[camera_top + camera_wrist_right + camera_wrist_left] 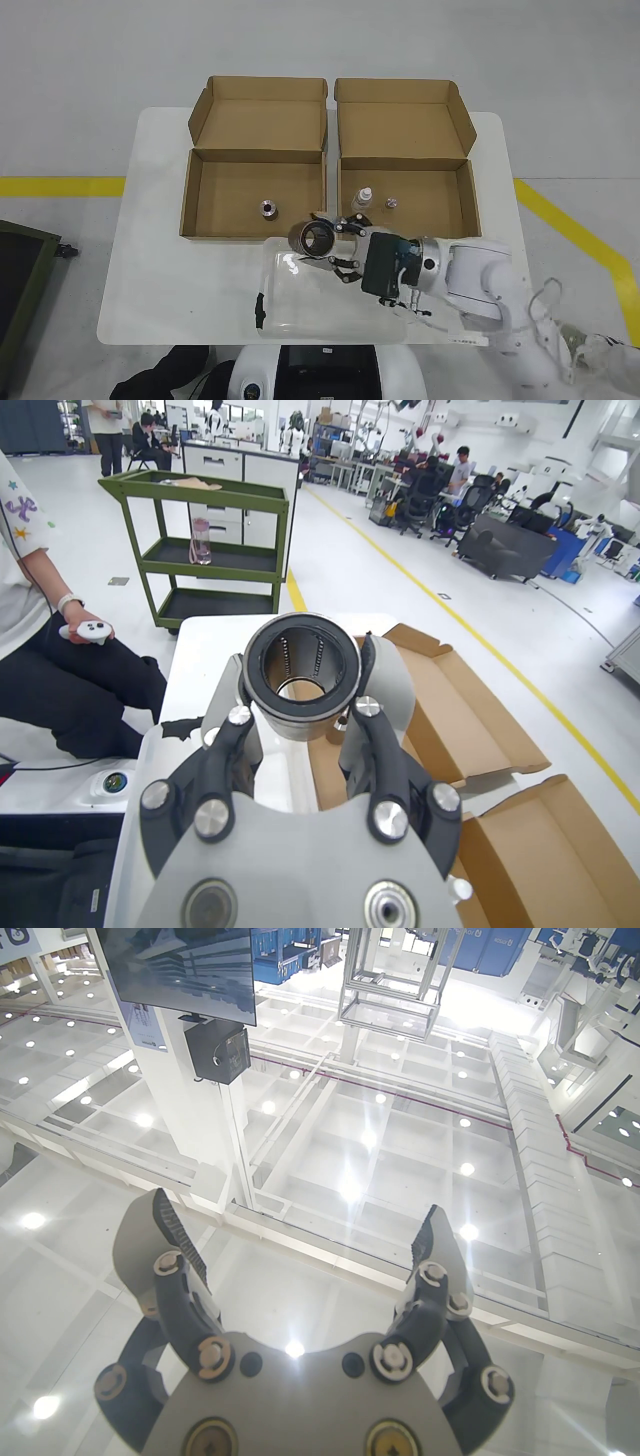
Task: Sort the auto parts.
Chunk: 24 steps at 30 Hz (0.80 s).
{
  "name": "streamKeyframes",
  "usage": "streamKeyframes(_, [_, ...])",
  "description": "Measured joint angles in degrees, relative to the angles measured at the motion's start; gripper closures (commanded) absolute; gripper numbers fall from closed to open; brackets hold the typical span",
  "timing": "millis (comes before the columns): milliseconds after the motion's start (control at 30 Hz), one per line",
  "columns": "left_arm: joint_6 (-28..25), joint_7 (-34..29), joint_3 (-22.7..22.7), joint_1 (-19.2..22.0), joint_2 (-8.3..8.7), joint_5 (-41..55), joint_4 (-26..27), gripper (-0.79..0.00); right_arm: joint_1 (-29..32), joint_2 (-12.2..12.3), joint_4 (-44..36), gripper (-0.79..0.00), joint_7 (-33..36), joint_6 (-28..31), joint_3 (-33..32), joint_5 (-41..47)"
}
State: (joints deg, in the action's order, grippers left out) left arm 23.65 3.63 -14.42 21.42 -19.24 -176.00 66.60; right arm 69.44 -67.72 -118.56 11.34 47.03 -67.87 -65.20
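The right gripper point(304, 672) clamps a metal cylinder point(295, 725) at centre frame. Open cardboard boxes point(450, 720) lie on the white table point(210, 650) beyond.

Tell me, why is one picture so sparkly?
Left wrist view: the gripper points up at ceiling lamps, which flare into stars, with white glare beyond. Top view: even light, one glint on the tray. Right wrist view: the bearing gleams inside; the yellow line bows slightly.
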Motion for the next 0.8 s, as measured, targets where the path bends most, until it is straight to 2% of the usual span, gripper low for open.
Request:
streamKeyframes(500, [0.0, 0.0, 0.0, 0.0, 0.0, 0.0, 0.0, -0.785, -6.02, -0.18, -2.06, 0.0, -6.34, -4.08, -3.55, 6.73])
streamKeyframes(800, [0.0, 0.0, 0.0, 0.0, 0.0, 0.0, 0.0, -0.785, -6.87, -0.22, -2.85, 0.0, -9.19, -6.29, -4.8, 6.3])
